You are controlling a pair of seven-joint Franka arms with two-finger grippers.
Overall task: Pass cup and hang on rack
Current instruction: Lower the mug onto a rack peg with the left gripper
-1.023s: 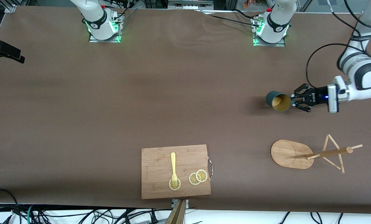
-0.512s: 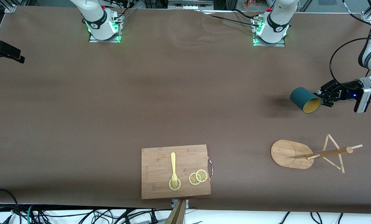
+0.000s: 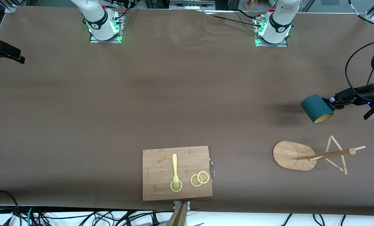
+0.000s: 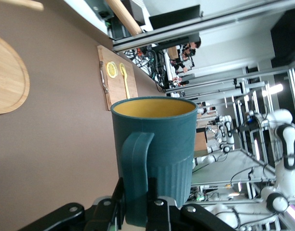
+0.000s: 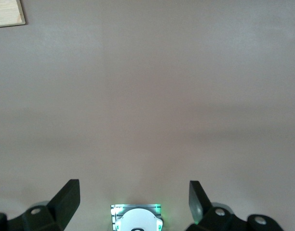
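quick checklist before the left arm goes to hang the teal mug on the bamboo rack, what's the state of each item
1. Grip: left gripper shut on the dark teal ribbed mug at its handle: ok.
2. Mug clear of the table: held in the air, shadow on the brown table below: ok.
3. Light bamboo mug rack upright on its oval base, pegs bare: ok.
4. Handle lined up with a peg: not ok, mug is not yet over the rack.
5. Right gripper open, waiting above bare table: ok.
6. Wooden cutting board away from the rack: ok.
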